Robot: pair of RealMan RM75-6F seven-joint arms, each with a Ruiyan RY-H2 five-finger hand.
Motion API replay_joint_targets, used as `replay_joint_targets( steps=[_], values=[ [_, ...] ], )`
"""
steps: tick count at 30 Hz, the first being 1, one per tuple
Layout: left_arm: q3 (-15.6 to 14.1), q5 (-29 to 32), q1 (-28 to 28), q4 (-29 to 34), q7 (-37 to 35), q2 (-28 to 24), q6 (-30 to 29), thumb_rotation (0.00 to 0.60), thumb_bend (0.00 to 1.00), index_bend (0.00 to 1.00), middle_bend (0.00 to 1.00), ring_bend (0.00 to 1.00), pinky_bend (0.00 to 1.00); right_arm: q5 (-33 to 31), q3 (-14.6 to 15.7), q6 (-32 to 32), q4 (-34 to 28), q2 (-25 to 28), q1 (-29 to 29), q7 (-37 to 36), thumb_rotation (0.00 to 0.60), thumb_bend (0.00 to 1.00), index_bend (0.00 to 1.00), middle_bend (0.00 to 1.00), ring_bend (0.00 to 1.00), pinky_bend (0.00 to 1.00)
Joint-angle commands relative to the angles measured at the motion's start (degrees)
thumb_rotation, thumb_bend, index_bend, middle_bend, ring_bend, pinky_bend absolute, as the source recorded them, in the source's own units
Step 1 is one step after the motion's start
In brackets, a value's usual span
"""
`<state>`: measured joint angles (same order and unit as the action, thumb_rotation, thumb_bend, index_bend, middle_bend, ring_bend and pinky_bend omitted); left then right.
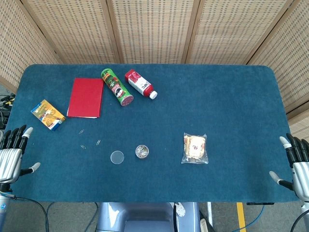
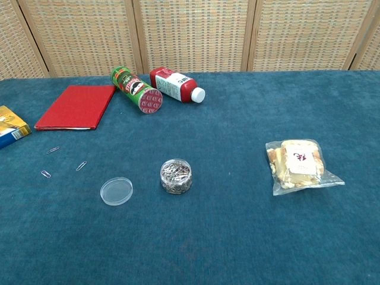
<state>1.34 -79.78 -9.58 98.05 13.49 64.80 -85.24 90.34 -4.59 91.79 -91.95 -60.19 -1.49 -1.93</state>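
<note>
While both hands sit at the table's near corners, left hand [image 1: 13,152] and right hand [image 1: 295,163] have fingers spread, holding nothing. Nearest the left hand: yellow box [image 1: 48,115] and loose paper clips [image 1: 83,146], well apart from it. Clear lid [image 1: 117,157] lies just beside the open clip jar [image 1: 142,152]. Snack bag [image 1: 195,148] lies toward the right hand.

Pringles face on can [image 2: 136,89] (green)
</note>
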Motion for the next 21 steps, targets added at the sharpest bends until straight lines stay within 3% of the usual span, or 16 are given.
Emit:
replay_joint_targets(
  steps=[1, 8, 11, 13, 16, 21],
  values=[
    [0.16, -0.14, 0.05, -0.64, -0.72, 0.2, 0.31, 0.6, 0.0, 0.0, 0.0, 0.0, 0.0, -0.14, 0.04, -0.16, -0.02, 0.03, -0.02, -0.21, 0.6, 0.0, 0.0, 0.0, 0.0, 0.0],
    [0.96, -1.18, -2.67, -6.14, -3.65, 2.72, 4.82, 0.6, 0.01, 0.02, 0.0, 0.0, 0.0, -0.47, -0.01, -0.06, -0.16, 0.09, 0.1, -0.43, 0.6, 0.0, 0.0, 0.0, 0.0, 0.0],
    [0.96, -3.89, -6.41, -13.27, -8.32, 5.55, 10.03, 0.6, 0.12, 0.27, 0.0, 0.0, 0.0, -1.04, -0.17, -0.57, -0.19, 0.06, -0.09, -0.58, 0.6, 0.0, 0.0, 0.0, 0.0, 0.0],
    [0.89, -5.77, -8.65, -17.92, -9.96, 7.39, 12.41, 0.6, 0.17, 0.38, 0.0, 0.0, 0.0, -1.36, -0.3, -0.86, -0.22, 0.01, -0.23, -0.42, 0.6, 0.0, 0.0, 0.0, 0.0, 0.0],
    [-0.33, -8.81, -13.26, -26.72, -11.33, 10.82, 18.75, 0.6, 0.22, 0.43, 0.0, 0.0, 0.0, -1.9, -0.52, -1.14, -0.3, -0.11, -0.37, 0.01, 0.6, 0.0, 0.0, 0.0, 0.0, 0.0],
    [-1.33, -10.76, -16.52, -33.36, -12.67, 14.19, 22.66, 0.6, 0.27, 0.45, 0.0, 0.0, 0.0, -2.75, -0.71, -1.86, -0.16, -0.4, -0.62, 0.49, 0.6, 0.0, 0.0, 0.0, 0.0, 0.0]
  ],
)
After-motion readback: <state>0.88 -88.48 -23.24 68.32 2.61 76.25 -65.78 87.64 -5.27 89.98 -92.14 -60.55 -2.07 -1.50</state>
